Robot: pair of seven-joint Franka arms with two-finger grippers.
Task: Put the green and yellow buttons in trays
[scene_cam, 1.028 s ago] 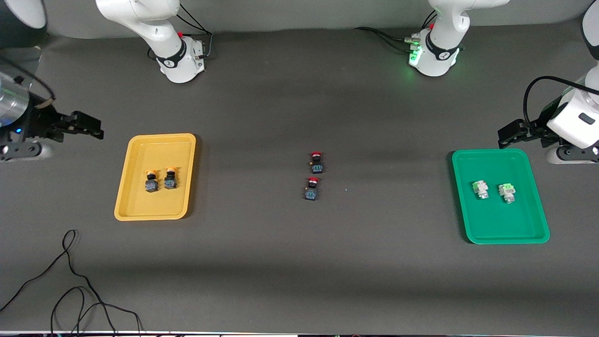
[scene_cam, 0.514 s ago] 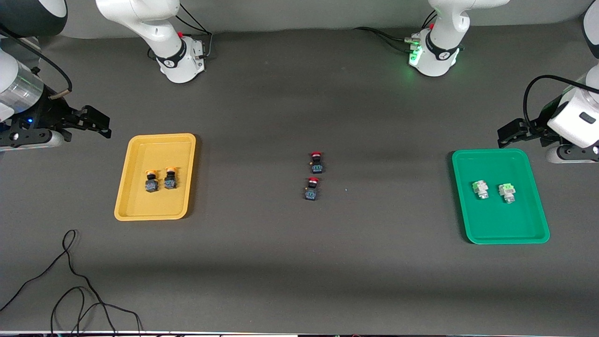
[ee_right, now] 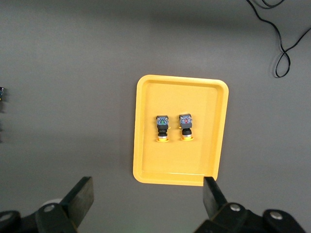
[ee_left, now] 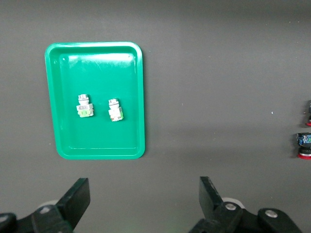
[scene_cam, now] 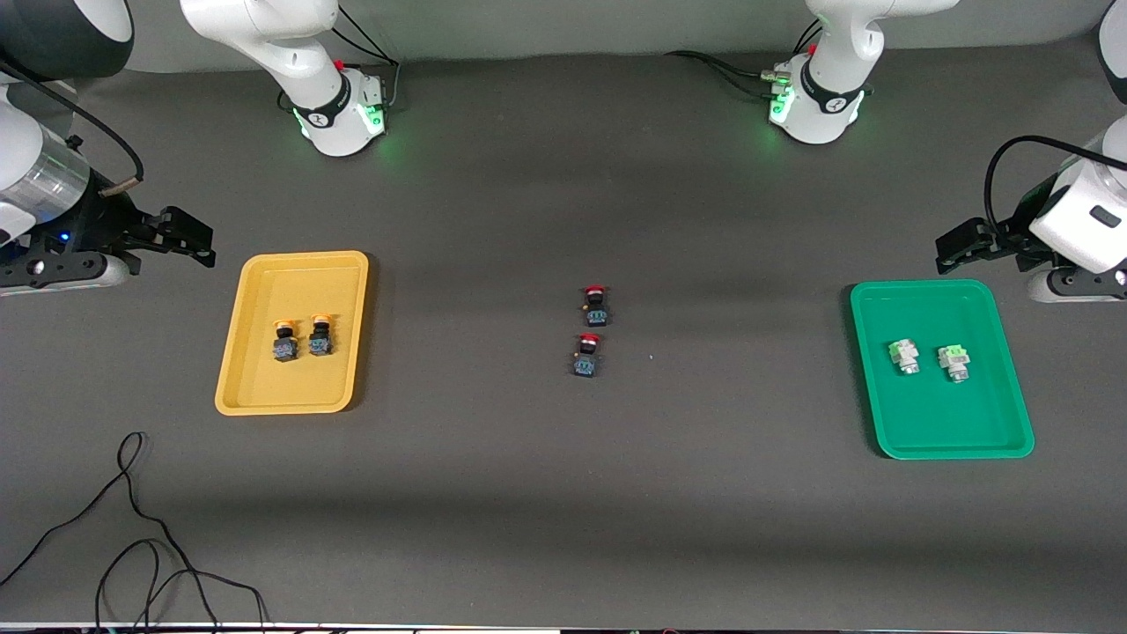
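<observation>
You are looking at a dark grey matte table (scene_cam: 563, 493) with a loose black cable (scene_cam: 132, 528) curled on the corner nearest the front camera, at the right arm's end.

Farther from the camera lie the two shallow plastic trays. The yellow rectangular tray (scene_cam: 255, 401) at the right arm's end holds the two dark-bodied push-button switches with yellow-orange caps (scene_cam: 301, 339), side by side near its middle. The green rectangular tray (scene_cam: 907, 445) at the left arm's end holds the two white-grey push-button switches with green tops (scene_cam: 929, 359), also side by side. Each pair sits in the tray of its own colour, so you can judge the sorting done.

Between the trays, mid-table, two dark-bodied switches with red caps (scene_cam: 592, 330) stand one just farther from the camera than the other. They belong to neither tray, which is likely why they are left on the bare table.

Farthest are the grippers. The right gripper (scene_cam: 180, 236) hangs over the table just outside the yellow tray's farther corner, jaws spread wide, holding and touching nothing. The left gripper (scene_cam: 960, 245) hangs just outside the green tray's farther edge, equally wide and empty. Both arms look parked clear of the trays, waiting.
</observation>
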